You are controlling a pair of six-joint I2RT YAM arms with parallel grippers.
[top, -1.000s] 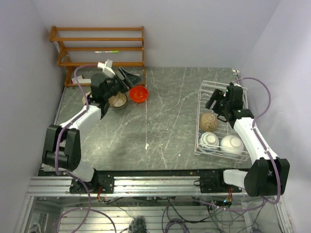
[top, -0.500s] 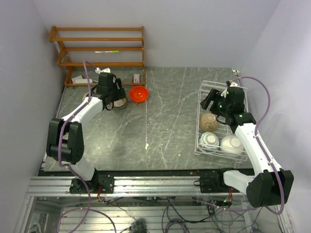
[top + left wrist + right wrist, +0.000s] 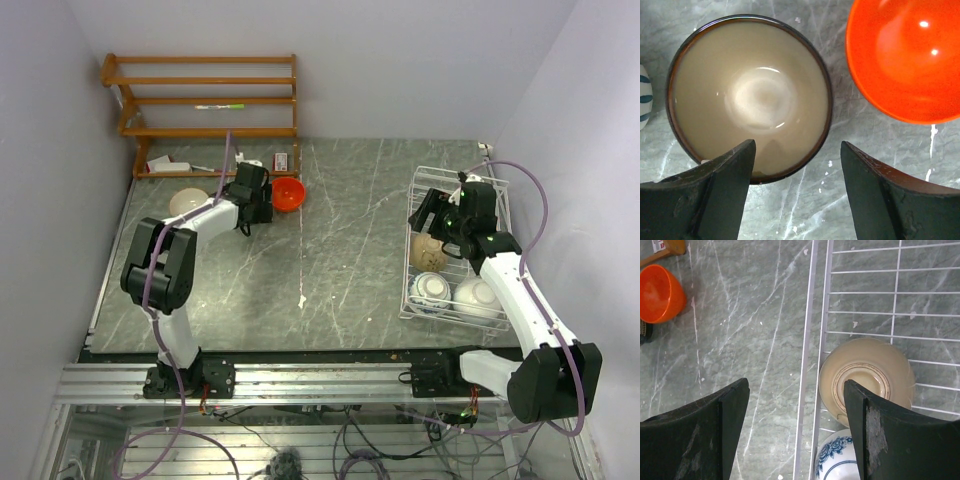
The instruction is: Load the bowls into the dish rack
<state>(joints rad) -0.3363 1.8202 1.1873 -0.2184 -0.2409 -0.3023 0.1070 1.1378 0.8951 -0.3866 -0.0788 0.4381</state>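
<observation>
The left gripper (image 3: 796,150), jaws parted, straddles the rim of the dark-rimmed tan-brown round bowl (image 3: 750,95) on the grey stone desk (image 3: 805,212) (presumably to pinch its wall); the right gripper (image 3: 796,385) hangs open-jawed over the white wire dish rack (image 3: 812,315).

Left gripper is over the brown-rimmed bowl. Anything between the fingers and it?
Nothing visible. The left gripper hangs open straight above the brown-rimmed bowl, its rim unobstructed. The orange bowl sits close beside it, not touching.
</observation>
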